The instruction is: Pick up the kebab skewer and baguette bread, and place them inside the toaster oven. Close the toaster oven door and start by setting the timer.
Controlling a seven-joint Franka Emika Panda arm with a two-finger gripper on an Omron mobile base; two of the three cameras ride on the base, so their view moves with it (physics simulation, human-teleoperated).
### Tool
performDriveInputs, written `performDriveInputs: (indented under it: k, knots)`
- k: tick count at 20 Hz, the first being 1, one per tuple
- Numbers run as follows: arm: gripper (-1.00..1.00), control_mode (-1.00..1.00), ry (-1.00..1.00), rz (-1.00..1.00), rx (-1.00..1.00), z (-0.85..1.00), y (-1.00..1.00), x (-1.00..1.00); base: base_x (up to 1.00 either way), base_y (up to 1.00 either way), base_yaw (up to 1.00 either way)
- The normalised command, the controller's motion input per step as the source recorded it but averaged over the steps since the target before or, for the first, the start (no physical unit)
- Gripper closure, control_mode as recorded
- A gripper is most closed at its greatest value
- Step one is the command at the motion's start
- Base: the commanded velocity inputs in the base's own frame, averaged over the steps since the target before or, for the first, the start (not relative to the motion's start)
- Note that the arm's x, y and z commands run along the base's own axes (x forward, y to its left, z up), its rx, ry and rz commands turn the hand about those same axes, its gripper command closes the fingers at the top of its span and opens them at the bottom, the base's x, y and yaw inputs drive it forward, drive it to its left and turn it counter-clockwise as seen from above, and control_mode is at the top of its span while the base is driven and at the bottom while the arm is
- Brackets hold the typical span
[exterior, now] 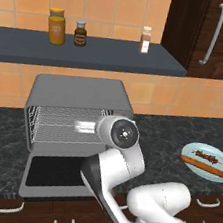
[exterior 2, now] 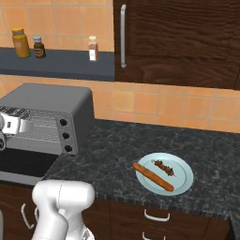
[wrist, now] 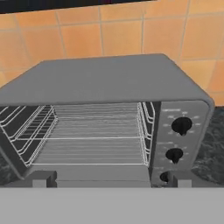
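The oven (exterior: 80, 98) sits on the dark tabletop (exterior 2: 117, 145) with its door (exterior: 53, 175) folded down flat and its wire rack (wrist: 94, 144) bare. Well to its right, a pale blue plate (exterior 2: 185, 180) carries the baguette (exterior 2: 152, 176) and, just beside it, the shorter skewer (exterior 2: 164, 168). The tool (wrist: 111, 179) hangs in front of the open cavity, its tips spread wide and holding nothing. The arm (exterior: 122, 155) covers the oven's right side in the left base view. 3 jars (exterior: 57, 26) stand on the shelf (exterior: 92, 52) above.
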Motion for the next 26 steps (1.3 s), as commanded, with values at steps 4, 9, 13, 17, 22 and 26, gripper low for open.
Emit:
performDriveInputs:
  k: [4,9,13,17,22,26]
  knots:
    - [-1.00,-1.00,0.00,0.00,0.00,-0.57,0.22,0.18,0.00,0.00,0.00]
    - [-1.00,-1.00,-0.02,0.00,0.00,-0.25,0.06,0.34,0.00,0.00,0.00]
    - [-1.00,-1.00,-0.03,0.00,0.00,-0.11,0.00,0.39,0.00,0.00,0.00]
    - [-1.00,-1.00,-0.02,0.00,0.00,-0.12,0.04,0.25,0.00,0.00,0.00]
    - [-1.00,-1.00,-0.02,0.00,0.00,-0.10,0.18,0.25,0.00,0.00,0.00]
    - [-1.00,-1.00,-0.02,0.00,0.00,-0.04,0.11,0.36,0.00,0.00,0.00]
